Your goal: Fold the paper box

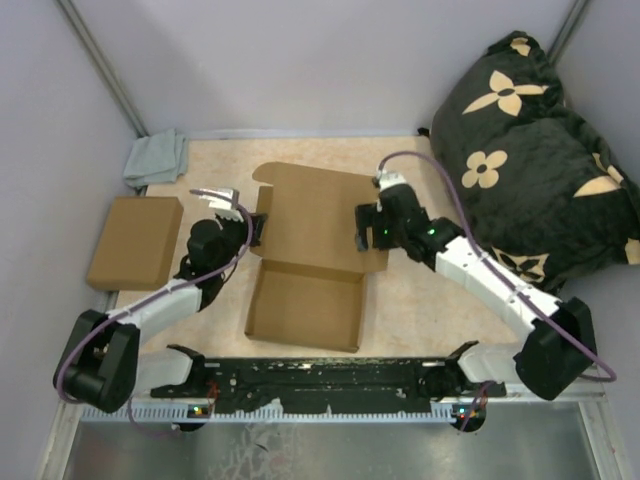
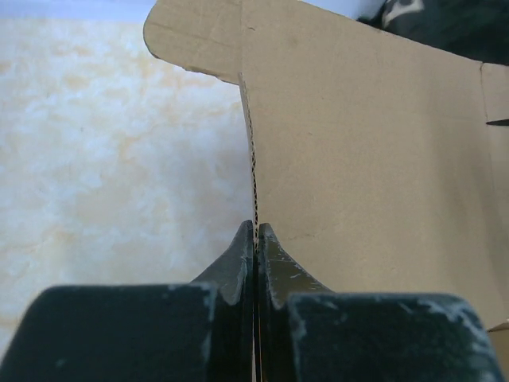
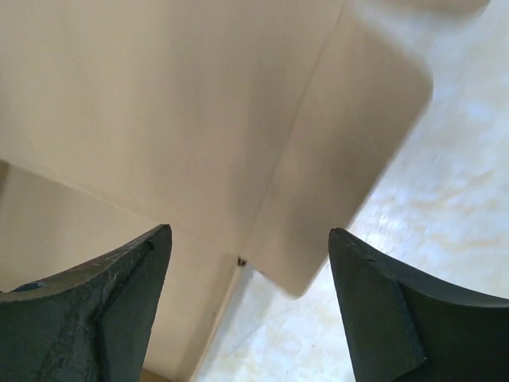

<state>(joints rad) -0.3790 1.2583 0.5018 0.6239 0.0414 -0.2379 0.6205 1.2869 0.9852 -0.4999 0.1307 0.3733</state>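
Your paper box [image 1: 310, 262] is lying in the middle of the counter [image 1: 420, 305], with its tray part nearest your arms and its lid behind. Your left claw [image 2: 255, 227] is squeezing the lid's left edge tight. Your right claw [image 1: 364, 228] is hanging wide open at the lid's right edge, gripping nothing. A plain brown box [image 1: 135, 242] is sitting left of the paper box. A grey cloth [image 1: 157, 158] is lying farther back, and a black pillow [image 1: 530, 150] is resting to the right.
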